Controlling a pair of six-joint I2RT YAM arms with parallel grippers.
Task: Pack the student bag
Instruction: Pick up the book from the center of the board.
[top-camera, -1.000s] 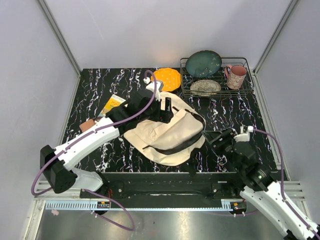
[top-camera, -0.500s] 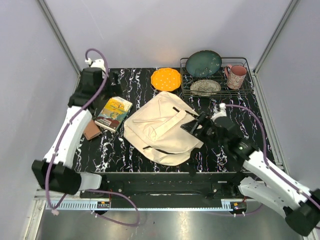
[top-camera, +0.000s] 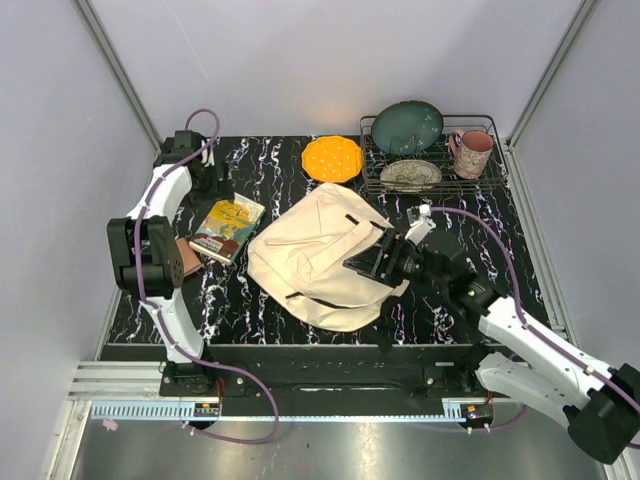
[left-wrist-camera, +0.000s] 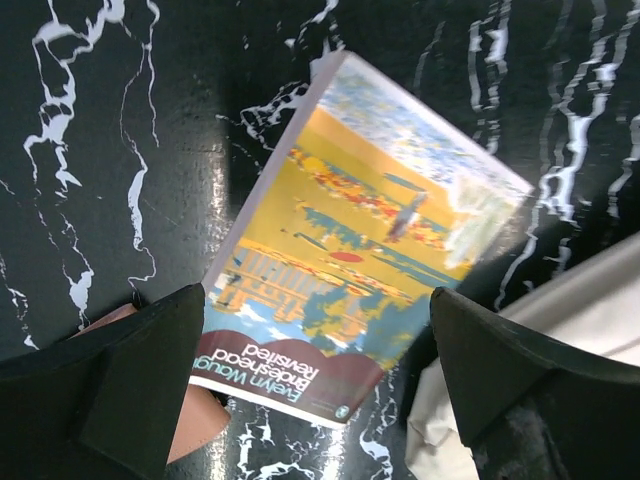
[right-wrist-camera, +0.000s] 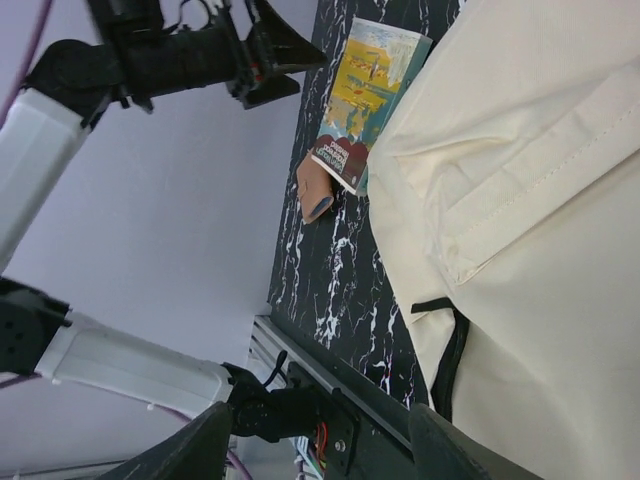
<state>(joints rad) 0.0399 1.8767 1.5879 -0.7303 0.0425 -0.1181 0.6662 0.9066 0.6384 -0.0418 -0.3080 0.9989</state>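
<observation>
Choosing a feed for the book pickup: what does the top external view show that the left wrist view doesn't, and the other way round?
Only top external: the round orange plate, the black wire rack with a pink mug, and the right tool over the large cream fabric backpack. Only left wrist: the readable printed title on the yellow paperback book. Both: that book, the brown object at its corner, the backpack's edge, the black marbled table.
</observation>
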